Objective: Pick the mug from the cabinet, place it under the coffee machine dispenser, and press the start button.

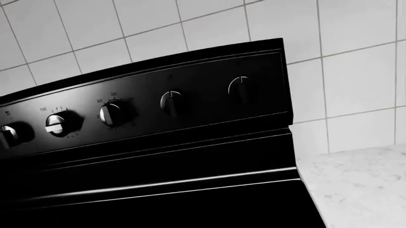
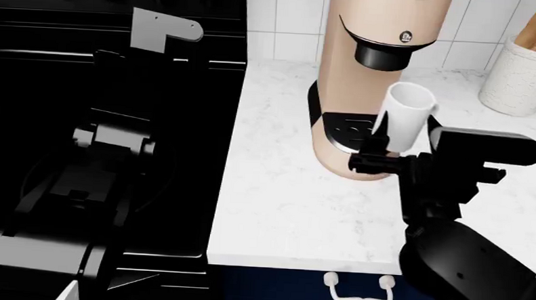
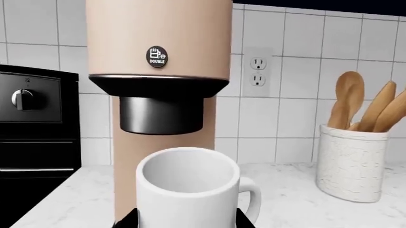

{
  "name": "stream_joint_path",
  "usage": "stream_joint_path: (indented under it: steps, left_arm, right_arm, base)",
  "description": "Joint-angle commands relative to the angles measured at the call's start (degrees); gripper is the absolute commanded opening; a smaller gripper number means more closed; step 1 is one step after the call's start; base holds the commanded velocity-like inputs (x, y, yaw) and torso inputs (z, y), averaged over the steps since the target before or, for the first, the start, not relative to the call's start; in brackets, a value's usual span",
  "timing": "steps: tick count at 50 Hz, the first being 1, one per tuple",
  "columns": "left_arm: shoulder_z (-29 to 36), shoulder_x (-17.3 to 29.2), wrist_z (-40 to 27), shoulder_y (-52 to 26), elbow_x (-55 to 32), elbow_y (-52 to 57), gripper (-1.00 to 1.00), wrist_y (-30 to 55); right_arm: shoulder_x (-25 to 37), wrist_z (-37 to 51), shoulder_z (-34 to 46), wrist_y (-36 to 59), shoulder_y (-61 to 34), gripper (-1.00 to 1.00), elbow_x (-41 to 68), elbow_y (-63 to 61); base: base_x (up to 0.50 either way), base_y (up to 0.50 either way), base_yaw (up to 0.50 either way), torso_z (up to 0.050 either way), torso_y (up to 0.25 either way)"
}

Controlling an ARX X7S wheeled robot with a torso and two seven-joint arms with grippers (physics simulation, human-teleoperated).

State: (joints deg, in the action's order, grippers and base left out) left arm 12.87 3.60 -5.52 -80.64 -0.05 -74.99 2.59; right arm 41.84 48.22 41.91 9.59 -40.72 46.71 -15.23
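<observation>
Mug (image 2: pixel 407 115) clamped in right gripper (image 2: pixel 376 155) hangs just short of the dispenser (image 2: pixel 387 57), so any tilt could clip it; left claw unseen.

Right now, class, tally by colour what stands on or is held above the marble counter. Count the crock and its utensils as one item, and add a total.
White: 2, the mug and the utensil crock
Beige: 1, the coffee machine
Total: 3
</observation>
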Motion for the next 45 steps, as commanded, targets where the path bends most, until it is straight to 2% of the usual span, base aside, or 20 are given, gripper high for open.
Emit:
stream_joint_path:
  steps: [1, 45]
  left_arm:
    - [0.1, 0.0, 0.0, 0.1, 0.0, 0.0, 1.0, -0.2]
    - [0.0, 0.0, 0.2, 0.0, 0.0, 0.0, 1.0, -0.4]
  right_arm:
    - [-2.0, -1.9, -0.2, 0.2, -1.6, -1.0, -1.5, 2.8]
    - [-8.5, -6.3, 0.9, 0.5, -6.6, -1.0, -3.1, 13.8]
  base:
    - [0.0, 0.0, 0.0, 0.0, 0.0]
    - [0.0, 0.0, 0.0, 0.0, 0.0]
